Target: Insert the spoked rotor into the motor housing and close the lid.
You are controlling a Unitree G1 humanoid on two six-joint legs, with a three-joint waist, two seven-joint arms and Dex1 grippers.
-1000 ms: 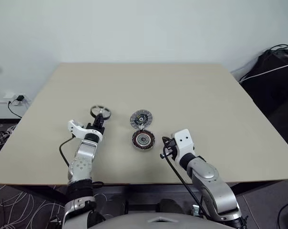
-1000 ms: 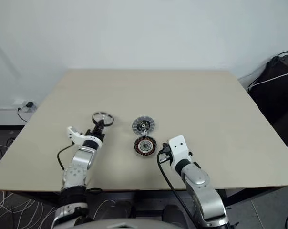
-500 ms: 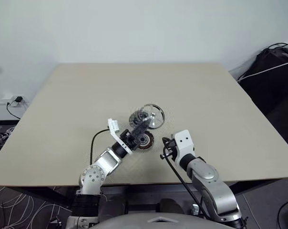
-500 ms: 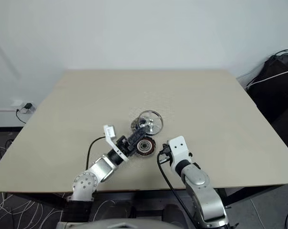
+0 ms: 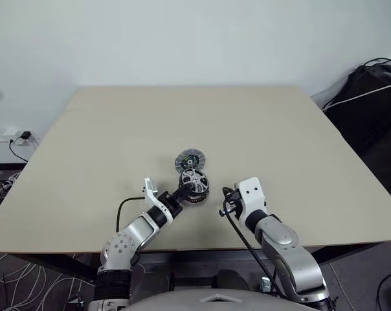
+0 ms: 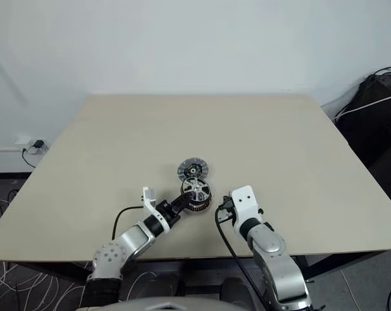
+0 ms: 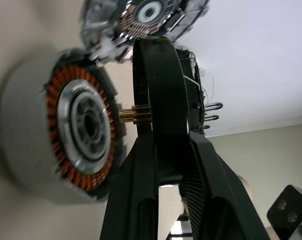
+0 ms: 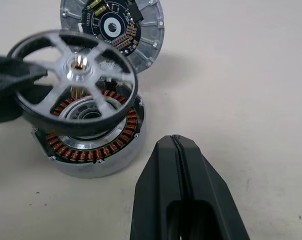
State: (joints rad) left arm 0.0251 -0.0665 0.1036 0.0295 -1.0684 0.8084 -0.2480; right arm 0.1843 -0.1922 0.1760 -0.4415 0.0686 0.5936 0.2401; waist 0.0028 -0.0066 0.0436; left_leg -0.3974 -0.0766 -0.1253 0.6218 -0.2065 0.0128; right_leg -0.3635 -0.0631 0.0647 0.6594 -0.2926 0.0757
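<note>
Centrally, the left gripper (image 5: 180, 193) pinches the spoked rotor (image 8: 73, 82) by its dark rim, holding it just above the motor housing (image 8: 91, 145), its brass shaft not yet seated. Lower right of centre, the right gripper (image 8: 177, 145) waits shut and empty. Above lies the lid (image 5: 189, 160), inner face up. Insertion in hand; next, align shaft with bore and lower.
</note>
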